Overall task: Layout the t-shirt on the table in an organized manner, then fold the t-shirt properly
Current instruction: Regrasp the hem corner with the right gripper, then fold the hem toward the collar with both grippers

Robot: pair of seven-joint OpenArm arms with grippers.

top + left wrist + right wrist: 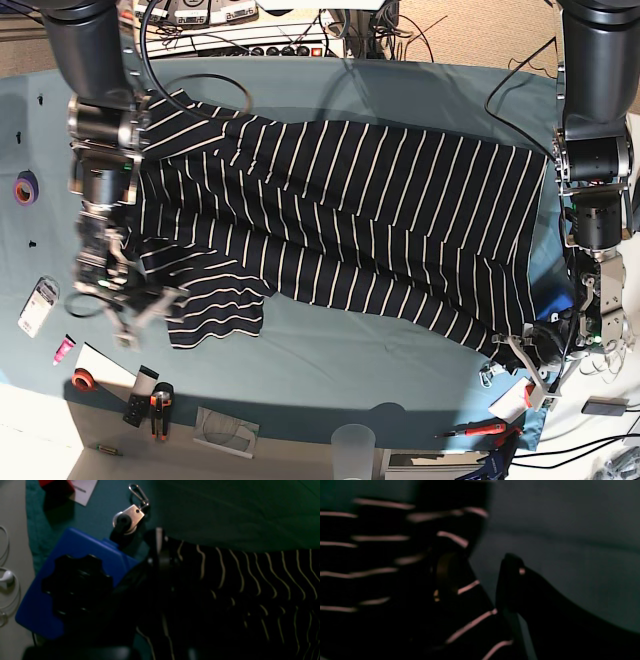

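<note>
The dark navy white-striped soft t-shirt (340,220), limp on the teal cloth counter (350,360), is pinched at its hem corner by the left claw (520,350), while the right claw (135,310) is spread beside the sleeve

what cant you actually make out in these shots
- Left wrist view: left gripper is lost in dark against the t-shirt; its grip is unreadable.
- Right wrist view: blurred; t-shirt edge smears.
- Base view: right gripper is motion-blurred; the clear cup is cut by the bottom edge.

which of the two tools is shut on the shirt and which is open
The left tool is shut on the t-shirt's hem corner at the near right of the base view. The right tool, by the sleeve, stands open with nothing between its fingers.
</note>
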